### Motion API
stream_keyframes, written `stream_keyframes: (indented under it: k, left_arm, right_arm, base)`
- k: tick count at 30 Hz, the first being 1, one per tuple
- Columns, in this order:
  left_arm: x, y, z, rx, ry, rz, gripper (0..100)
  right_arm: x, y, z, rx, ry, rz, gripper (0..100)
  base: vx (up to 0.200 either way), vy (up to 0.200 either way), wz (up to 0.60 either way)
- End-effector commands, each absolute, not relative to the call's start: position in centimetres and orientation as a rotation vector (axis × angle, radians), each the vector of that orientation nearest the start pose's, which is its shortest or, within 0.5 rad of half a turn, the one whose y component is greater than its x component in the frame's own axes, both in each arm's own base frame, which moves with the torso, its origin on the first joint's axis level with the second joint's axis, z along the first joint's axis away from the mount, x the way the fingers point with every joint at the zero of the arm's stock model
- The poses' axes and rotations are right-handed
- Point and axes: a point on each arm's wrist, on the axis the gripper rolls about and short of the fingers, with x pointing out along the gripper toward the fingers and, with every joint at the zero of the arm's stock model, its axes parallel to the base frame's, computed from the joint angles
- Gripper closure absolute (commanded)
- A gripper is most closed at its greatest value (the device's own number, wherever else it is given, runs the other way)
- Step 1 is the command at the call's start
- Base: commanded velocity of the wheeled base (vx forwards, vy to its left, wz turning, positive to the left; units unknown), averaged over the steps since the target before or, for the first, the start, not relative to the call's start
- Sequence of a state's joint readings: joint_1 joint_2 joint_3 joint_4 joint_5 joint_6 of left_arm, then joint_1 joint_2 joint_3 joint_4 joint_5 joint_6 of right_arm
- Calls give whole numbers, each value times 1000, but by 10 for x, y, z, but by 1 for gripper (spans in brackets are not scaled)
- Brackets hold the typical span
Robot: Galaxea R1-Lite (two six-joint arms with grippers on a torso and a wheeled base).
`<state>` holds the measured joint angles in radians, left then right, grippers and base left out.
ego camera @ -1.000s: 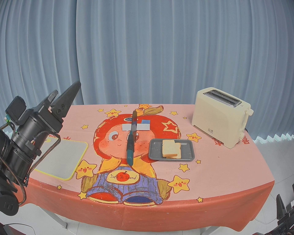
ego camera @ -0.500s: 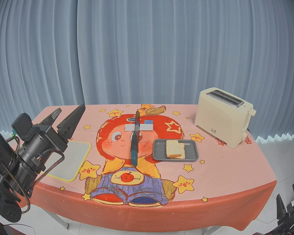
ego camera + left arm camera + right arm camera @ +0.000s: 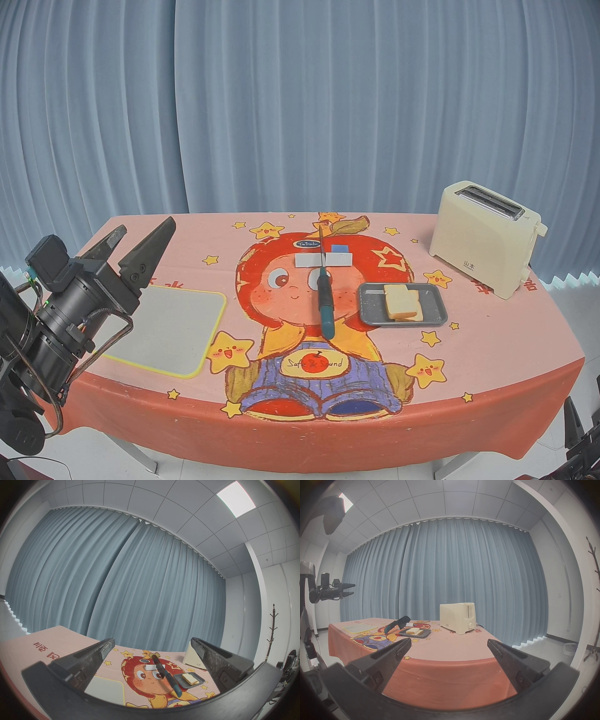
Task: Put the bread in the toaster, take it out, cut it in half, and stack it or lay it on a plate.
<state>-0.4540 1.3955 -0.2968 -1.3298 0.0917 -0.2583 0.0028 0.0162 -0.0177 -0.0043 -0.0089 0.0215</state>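
Left gripper (image 3: 145, 226): gapes wide, grips nothing, hovers off the table's (image 3: 500, 350) left side, raised above the tabletop, near the cutting board (image 3: 165, 325). Points its dark fingers toward the table's middle. From the left wrist (image 3: 152, 641): shows both fingers well apart, with bare air between them. From the right wrist (image 3: 353, 589): shows up far off, high and to the left of the table.

Right gripper (image 3: 448, 641): stands open as well, holds nothing, sits low beyond the table's near right corner, at about the height of the hanging cloth, well apart from everything on top.

Bread (image 3: 402, 301): rests on the grey plate (image 3: 372, 309), right of the table's centre; looks like two slices, one lying over the other and slightly offset. Not in the toaster (image 3: 484, 237), not cut. Also seen from both wrists (image 3: 189, 678) (image 3: 413, 631).

Toaster: stands at the far right corner, cream-coloured, slots facing up, well apart from the plate.

Knife (image 3: 325, 300): lies along the table's middle, just left of the plate, teal handle toward the near edge, dark blade toward the curtain (image 3: 312, 106). Crosses a small white and blue label at the blade.

Cutting board: lies flat on the left part of the table, pale with a yellow rim, apart from the knife.
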Motion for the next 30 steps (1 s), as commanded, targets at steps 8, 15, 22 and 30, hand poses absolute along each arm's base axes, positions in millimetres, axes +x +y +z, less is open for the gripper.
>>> stream_keyframes:
  k: [8,15,22,30]
  left_arm:
    - [175,-83,196,-315,-170,-384,0]
    - [169,-80,183,-225,-135,-372,0]
    - [139,-66,175,-161,-153,-366,0]
    - [97,-37,169,-147,-206,-297,0]
  right_arm:
    - [-23,0,76,22,-5,-6,0]
    - [-23,0,76,22,-5,-6,0]
    - [-23,0,76,22,-5,-6,0]
    - [-23,0,76,22,-5,-6,0]
  base:
    - [0,0,0]
    - [0,0,0]
    - [0,0,0]
    - [0,0,0]
